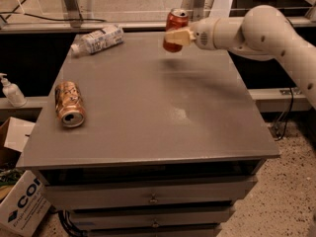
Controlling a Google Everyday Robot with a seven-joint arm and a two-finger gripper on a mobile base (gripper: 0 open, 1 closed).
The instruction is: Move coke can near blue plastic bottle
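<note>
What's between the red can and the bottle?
Camera view: only bare tabletop lies between blue plastic bottle and coke can, which the gripper holds above the far edge.

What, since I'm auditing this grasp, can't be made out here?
Camera view:
- Gripper, above the grey table's far side: its far jaw is hidden behind the red aluminium coke can it holds.
- Clear plastic bottle with pale blue label: print too small to read.
- Cardboard box, lower left: cut off by the frame edge.

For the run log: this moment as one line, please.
gripper: shut on coke can, held above far side of table | blue plastic bottle: lying at far-left corner | gap: not yet near
</note>
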